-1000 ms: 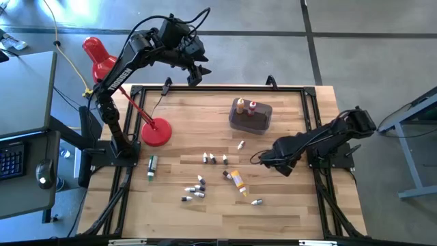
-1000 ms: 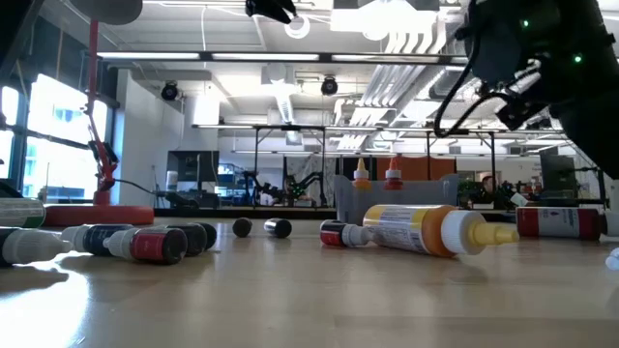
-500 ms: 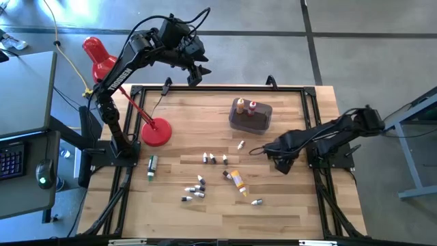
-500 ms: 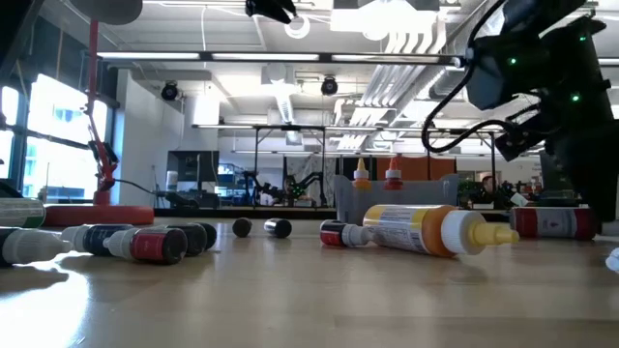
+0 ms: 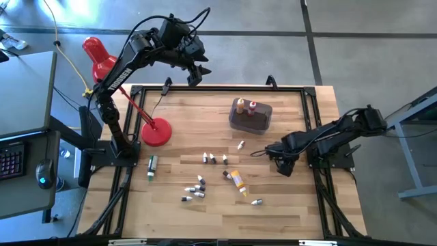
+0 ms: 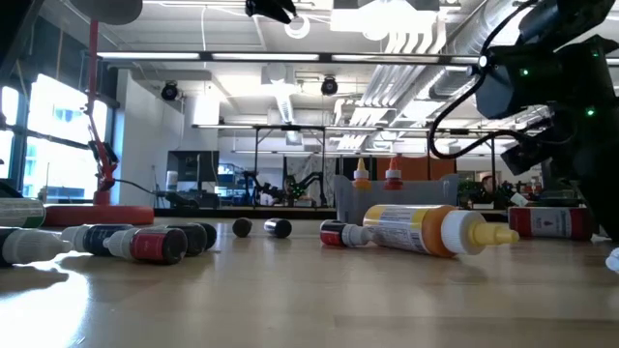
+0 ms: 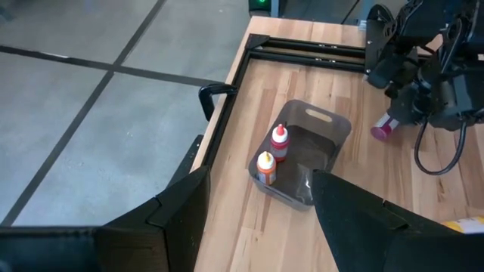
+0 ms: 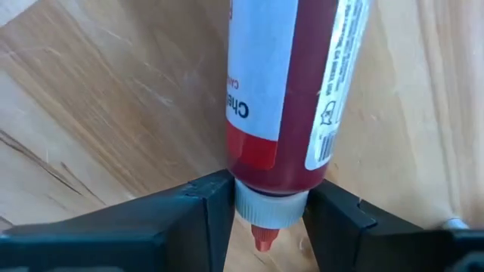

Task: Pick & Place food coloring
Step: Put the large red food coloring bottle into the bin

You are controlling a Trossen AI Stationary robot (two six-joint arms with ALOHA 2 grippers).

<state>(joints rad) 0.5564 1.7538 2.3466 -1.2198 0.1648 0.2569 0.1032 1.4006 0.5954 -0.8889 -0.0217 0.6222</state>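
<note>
We find a red food coloring bottle (image 8: 283, 113) lying on the wooden table (image 5: 184, 116), on its right side, beneath the right gripper (image 8: 261, 208). In the right wrist view its white collar and red tip sit between the two dark fingers (image 8: 193, 204), which stand on either side of the cap end. The fingers appear to touch or nearly touch the collar; we cannot tell whether they are clamped.

To do this step well, we judge the grip should fall on the body or the collar rather than the tapering tip, which could slip out on lifting. The closure should be firm and centred before any lift.

Two bottles (image 7: 272, 155) already stand in the grey tub (image 7: 321, 136), near the table's far edge. Other small bottles (image 5: 198, 188) and a yellow bottle (image 5: 237, 180) lie scattered mid-table. The left gripper (image 5: 196, 74) waits, jaws apart, above the far edge, near the red desk lamp (image 5: 156, 132).
</note>
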